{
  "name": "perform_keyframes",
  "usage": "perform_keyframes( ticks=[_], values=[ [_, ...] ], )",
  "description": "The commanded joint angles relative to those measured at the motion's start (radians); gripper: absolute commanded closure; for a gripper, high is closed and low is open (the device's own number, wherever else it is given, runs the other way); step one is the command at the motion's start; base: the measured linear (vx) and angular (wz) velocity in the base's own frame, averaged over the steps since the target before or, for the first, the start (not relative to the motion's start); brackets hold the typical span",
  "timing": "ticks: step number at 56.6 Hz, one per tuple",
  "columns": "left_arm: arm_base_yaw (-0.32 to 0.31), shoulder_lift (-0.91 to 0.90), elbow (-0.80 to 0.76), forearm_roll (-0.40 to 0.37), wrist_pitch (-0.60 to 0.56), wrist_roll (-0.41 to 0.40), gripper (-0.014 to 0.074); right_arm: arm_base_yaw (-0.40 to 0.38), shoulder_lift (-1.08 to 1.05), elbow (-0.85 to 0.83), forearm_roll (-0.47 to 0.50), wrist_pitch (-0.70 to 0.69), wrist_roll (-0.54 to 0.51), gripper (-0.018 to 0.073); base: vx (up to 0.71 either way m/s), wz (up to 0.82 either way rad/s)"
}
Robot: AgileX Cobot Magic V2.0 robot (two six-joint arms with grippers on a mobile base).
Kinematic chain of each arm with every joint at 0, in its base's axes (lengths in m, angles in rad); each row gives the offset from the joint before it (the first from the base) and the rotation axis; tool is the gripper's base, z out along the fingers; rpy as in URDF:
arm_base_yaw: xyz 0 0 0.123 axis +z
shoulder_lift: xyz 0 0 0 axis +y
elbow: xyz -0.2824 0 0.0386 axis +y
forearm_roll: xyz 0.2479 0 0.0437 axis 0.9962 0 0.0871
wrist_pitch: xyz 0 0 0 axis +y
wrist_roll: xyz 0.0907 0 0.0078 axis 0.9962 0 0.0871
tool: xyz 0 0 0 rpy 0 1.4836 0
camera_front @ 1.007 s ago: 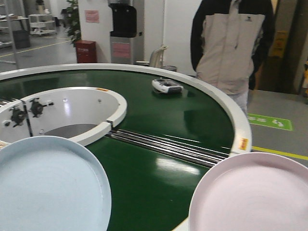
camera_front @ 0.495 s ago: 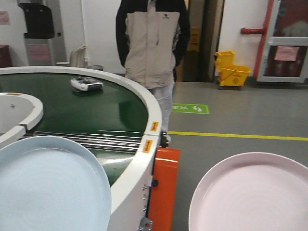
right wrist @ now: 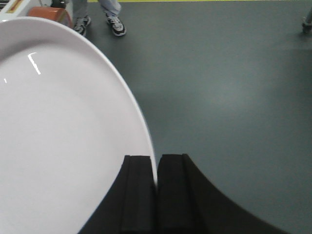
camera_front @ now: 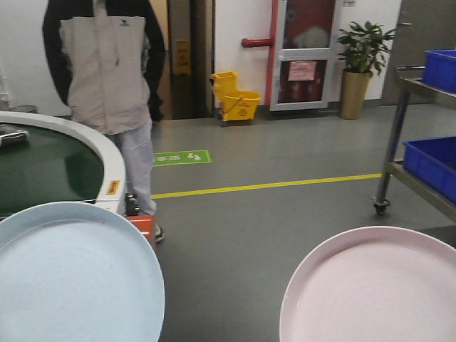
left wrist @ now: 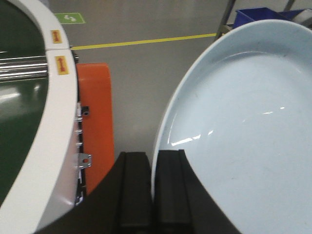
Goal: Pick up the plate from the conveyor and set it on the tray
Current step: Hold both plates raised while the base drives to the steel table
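The pale pink plate (camera_front: 377,292) fills the lower right of the front view. My right gripper (right wrist: 156,157) is shut on the right rim of the plate (right wrist: 63,136) and holds it over bare floor. A light blue plate (camera_front: 71,278) fills the lower left, and my left gripper (left wrist: 153,153) is shut on the left rim of this blue plate (left wrist: 243,126). The conveyor (camera_front: 50,171) shows only as a green arc with a white rim at the far left. In the left wrist view the conveyor (left wrist: 19,131) lies just left of the gripper. The tray is out of view.
A person (camera_front: 107,71) stands beside the conveyor's rim. An orange panel (left wrist: 95,117) sits under that rim. A metal shelf cart with blue bins (camera_front: 427,164) stands at the right. A yellow mop bucket (camera_front: 235,96) and a potted plant (camera_front: 360,68) are by the far wall.
The front view has swung right: the conveyor slid off to the left and open floor and the shelf cart came in. Both plates stay gripped at the same spots in view.
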Motion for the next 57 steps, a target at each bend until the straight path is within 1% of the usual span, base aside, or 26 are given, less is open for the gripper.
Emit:
perform_keyframes(
  ticks=[1, 16, 35, 46, 57],
  values=[
    [-0.002, -0.001, -0.029, -0.026, -0.086, -0.002, 0.0602, -0.003, -0.003, -0.026, -0.022, -0.079, 0.002, 0.0568, 0.00, -0.60],
    [-0.002, -0.001, -0.029, -0.026, -0.085, -0.002, 0.0602, -0.003, -0.003, -0.026, -0.022, -0.079, 0.002, 0.0568, 0.06, -0.65],
    [-0.002, -0.001, -0.029, -0.026, -0.085, -0.002, 0.0602, -0.003, -0.003, -0.026, -0.022, -0.079, 0.002, 0.0568, 0.18, -0.59],
    [-0.002, -0.001, -0.029, -0.026, -0.085, -0.002, 0.0602, -0.003, -0.003, -0.026, -0.022, -0.079, 0.002, 0.0568, 0.23, -0.39],
    [-0.002, -0.001, -0.029, -0.026, -0.085, -0.002, 0.0602, -0.003, -0.003, -0.026, -0.022, -0.079, 0.002, 0.0568, 0.28, -0.20]
  ],
)
